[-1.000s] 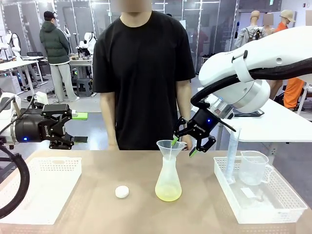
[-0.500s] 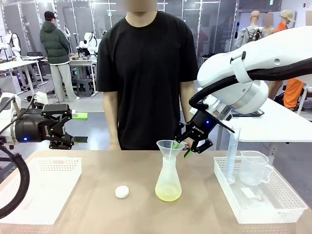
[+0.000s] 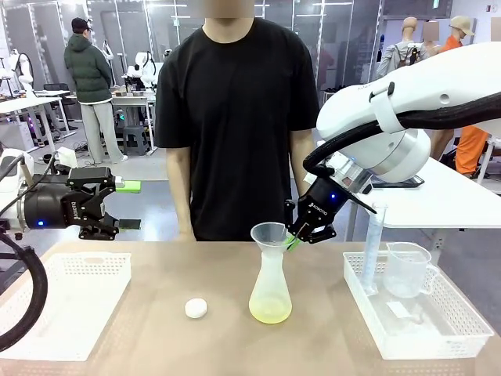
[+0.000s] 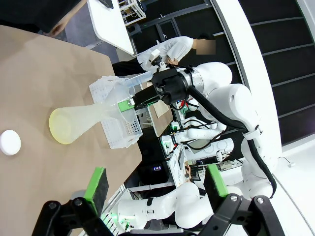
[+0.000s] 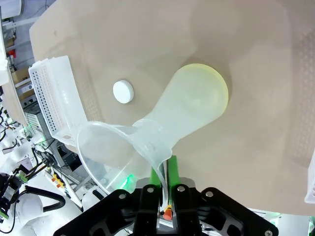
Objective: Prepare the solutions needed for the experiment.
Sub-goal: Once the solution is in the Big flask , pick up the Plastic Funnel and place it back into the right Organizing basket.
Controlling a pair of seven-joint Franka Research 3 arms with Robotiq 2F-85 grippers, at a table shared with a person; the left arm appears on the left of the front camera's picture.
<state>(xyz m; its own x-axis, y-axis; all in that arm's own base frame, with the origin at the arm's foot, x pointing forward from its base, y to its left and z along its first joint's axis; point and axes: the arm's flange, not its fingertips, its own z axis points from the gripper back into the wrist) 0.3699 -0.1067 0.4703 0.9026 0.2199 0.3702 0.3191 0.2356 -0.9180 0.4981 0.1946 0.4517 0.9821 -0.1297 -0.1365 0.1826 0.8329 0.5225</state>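
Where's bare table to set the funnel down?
Bare tabletop lies between the left tray and the cap, and another strip between the flask and the right tray. The right tray is crowded with a cylinder and beaker.

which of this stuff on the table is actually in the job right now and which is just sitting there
In the job: yellow-green solution in the flask; funnel in its neck; right hand shut on the funnel's rim.
Lying about: white cap; left tray; right tray with cylinder and jug.
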